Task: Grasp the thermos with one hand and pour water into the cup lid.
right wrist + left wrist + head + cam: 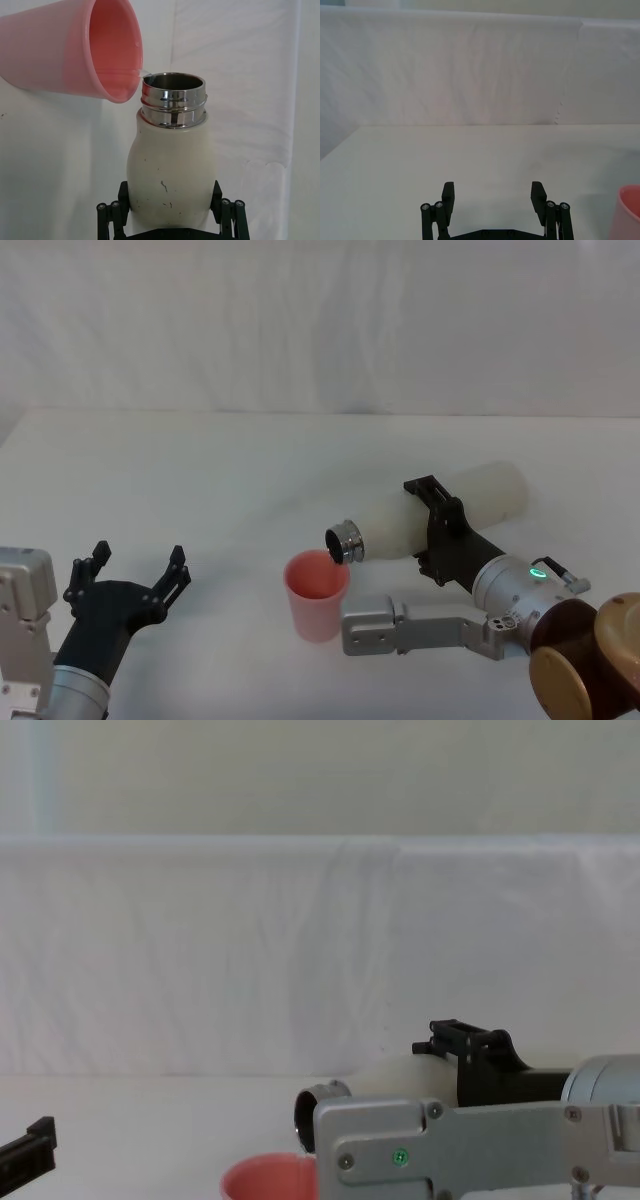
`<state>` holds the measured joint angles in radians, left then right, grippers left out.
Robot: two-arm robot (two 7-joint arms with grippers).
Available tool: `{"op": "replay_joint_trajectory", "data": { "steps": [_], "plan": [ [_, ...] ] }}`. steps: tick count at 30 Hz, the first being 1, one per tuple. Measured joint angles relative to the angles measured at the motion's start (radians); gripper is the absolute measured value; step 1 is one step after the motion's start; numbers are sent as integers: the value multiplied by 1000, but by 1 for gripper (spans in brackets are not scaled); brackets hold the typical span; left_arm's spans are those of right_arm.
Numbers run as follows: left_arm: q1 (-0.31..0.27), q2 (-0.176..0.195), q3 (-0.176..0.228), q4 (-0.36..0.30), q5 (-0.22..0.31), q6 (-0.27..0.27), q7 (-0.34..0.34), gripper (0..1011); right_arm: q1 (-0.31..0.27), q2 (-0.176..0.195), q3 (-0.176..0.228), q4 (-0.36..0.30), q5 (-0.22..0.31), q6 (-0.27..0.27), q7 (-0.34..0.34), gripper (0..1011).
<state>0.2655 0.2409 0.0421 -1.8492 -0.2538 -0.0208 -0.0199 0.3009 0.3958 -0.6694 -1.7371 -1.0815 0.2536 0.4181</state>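
One right end effector (437,523) clamps the tipped thermos (440,512) over the cup lid (317,594); left end effector (133,575) wide, idle.

Right gripper (171,207) clamped on thermos (170,175) body, black fingers (113,212) on both sides. Cream body showed few dark specks. Steel neck (173,102) open, mouth just beside pink cup (75,50) rim. Thin clear stream of water ran from neck lip into cup. White cloth (250,75) lay behind.
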Motion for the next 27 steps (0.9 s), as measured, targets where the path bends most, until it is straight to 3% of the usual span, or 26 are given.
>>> {"op": "replay_joint_trajectory", "data": {
  "steps": [17, 27],
  "plan": [
    [0, 0, 0, 0, 0, 0, 0, 1001, -5, -3, 9, -3, 18, -3, -4, 957],
    [0, 0, 0, 0, 0, 0, 0, 1001, -39, -26, 67, -18, 125, -20, -39, 957]
  ]
}}
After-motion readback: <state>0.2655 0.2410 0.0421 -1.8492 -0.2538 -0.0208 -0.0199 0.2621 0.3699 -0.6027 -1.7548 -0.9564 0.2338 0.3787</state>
